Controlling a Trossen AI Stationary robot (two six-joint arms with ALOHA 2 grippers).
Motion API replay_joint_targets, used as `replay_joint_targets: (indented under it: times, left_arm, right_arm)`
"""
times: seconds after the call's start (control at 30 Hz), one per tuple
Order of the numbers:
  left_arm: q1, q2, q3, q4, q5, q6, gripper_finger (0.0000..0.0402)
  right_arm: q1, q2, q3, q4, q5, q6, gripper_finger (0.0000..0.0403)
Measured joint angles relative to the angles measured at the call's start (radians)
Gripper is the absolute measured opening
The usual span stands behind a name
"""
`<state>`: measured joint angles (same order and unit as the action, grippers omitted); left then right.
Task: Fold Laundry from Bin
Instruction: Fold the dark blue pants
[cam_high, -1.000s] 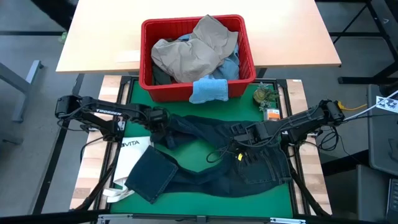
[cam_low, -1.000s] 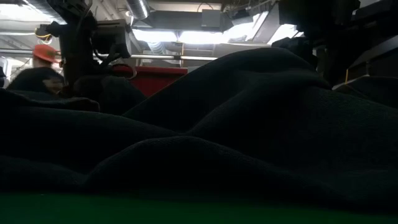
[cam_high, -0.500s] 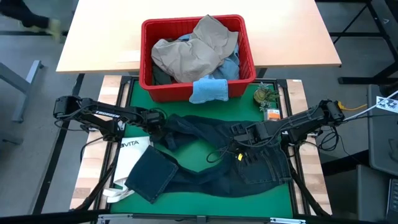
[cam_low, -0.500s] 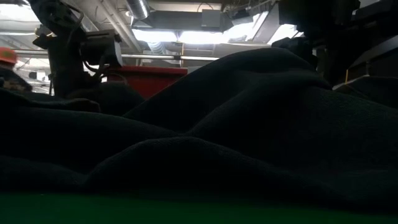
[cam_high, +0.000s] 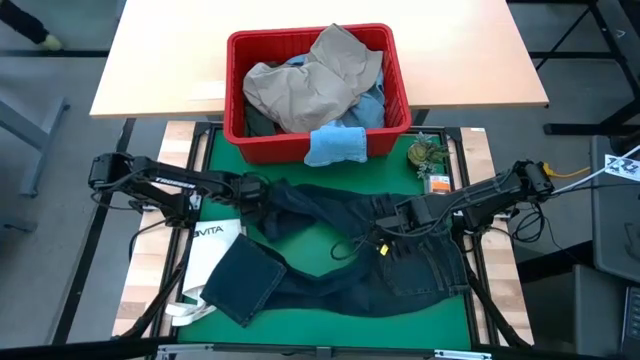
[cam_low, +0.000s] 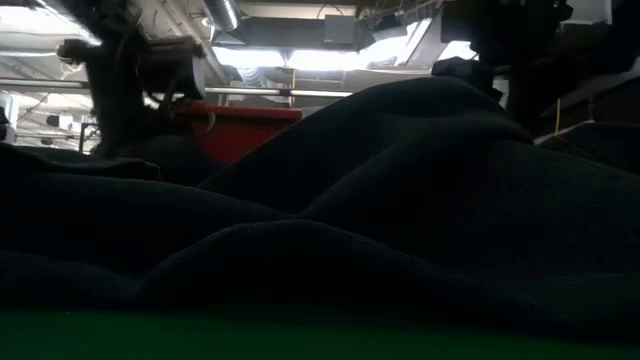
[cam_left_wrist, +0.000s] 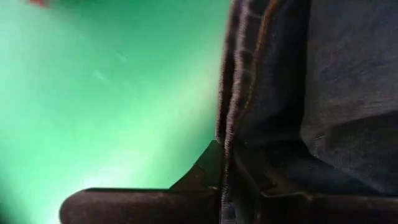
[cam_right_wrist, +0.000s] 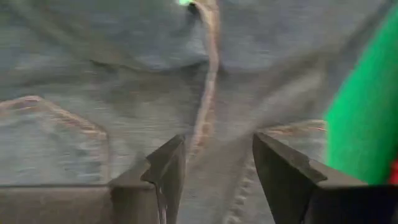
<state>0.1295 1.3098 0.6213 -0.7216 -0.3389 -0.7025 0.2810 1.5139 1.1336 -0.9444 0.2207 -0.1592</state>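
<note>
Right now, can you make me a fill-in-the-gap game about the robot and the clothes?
1. The bin holding the laundry is coloured ____.
2. The dark navy jeans lie spread on a mat coloured ____.
3. The left pincer is shut on the ____ of the jeans.
4. The right pincer hovers over the jeans with its fingers ____.

Missing words: red; green; edge; open

A pair of dark navy denim jeans (cam_high: 340, 250) lies spread and rumpled across the green mat, one leg folded back. The red slotted plastic bin (cam_high: 318, 140) behind it holds crumpled khaki trousers (cam_high: 305, 85); a small light blue cloth (cam_high: 335, 146) drapes over its front rim.
</note>
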Motion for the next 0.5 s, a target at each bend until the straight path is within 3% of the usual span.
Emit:
replay_joint_targets:
  times: [0.23, 0.5]
  left_arm:
    - [0.000, -0.001, 0.222, -0.349, -0.187, 0.005, 0.0004]
    - [0.000, -0.002, 0.419, -0.548, -0.306, 0.004, 0.0003]
  right_arm:
    - [-0.026, 0.000, 0.000, -0.096, 0.145, 0.090, 0.0188]
    - [-0.109, 0.002, -0.119, -0.073, 0.107, 0.132, 0.0188]
